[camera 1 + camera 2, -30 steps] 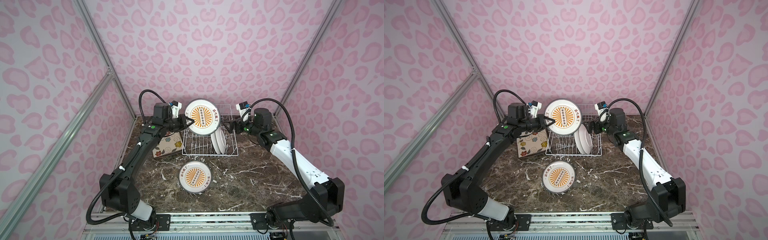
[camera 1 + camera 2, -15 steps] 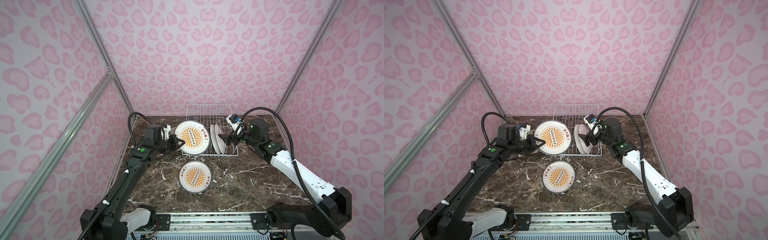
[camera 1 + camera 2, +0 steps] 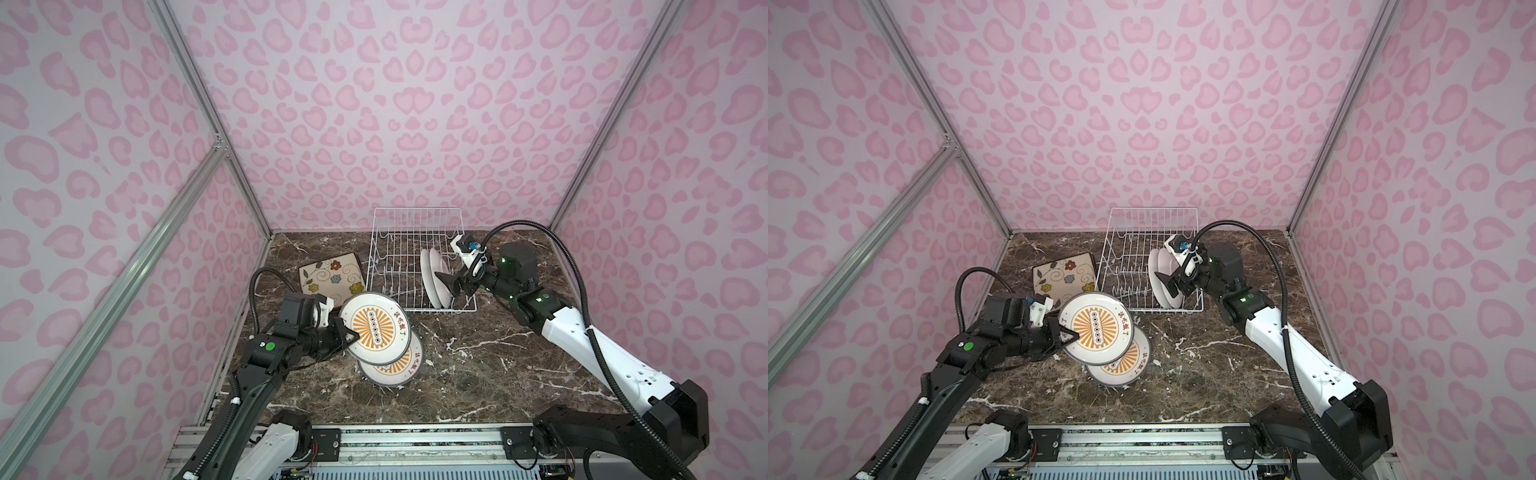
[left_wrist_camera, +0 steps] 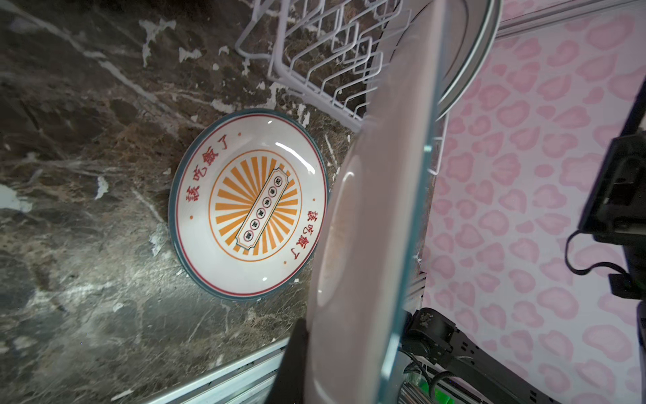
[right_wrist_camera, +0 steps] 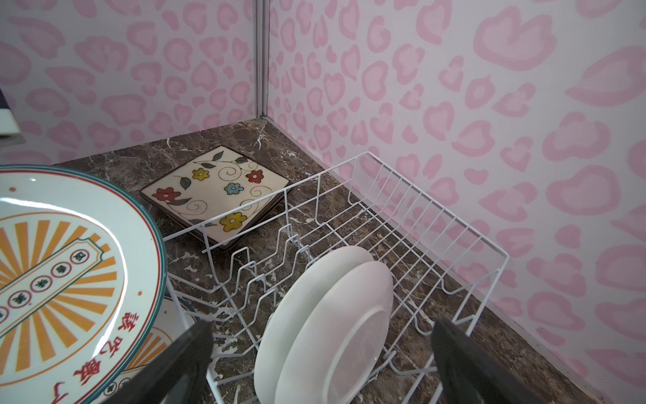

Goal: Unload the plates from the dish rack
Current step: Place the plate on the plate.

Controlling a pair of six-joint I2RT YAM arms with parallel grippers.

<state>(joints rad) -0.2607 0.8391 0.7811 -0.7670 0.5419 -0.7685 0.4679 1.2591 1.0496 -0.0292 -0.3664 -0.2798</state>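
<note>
Two white plates (image 3: 432,276) stand upright at the rack's (image 3: 415,216) front right. The right gripper (image 3: 447,284) gapes wide short of them. The left gripper (image 3: 347,332) pinches a third plate (image 3: 376,328), tilted over a fourth plate (image 3: 401,370) lying flat on the table (image 3: 498,374). Both read 該吃飯了 in red. Square plates (image 3: 332,274) lie stacked left of the rack. Bare marble spreads front and right.

Two round plates (image 3: 430,266) stand in the dish rack (image 3: 395,270); square plates (image 3: 332,274), seemingly stacked, lie left.
</note>
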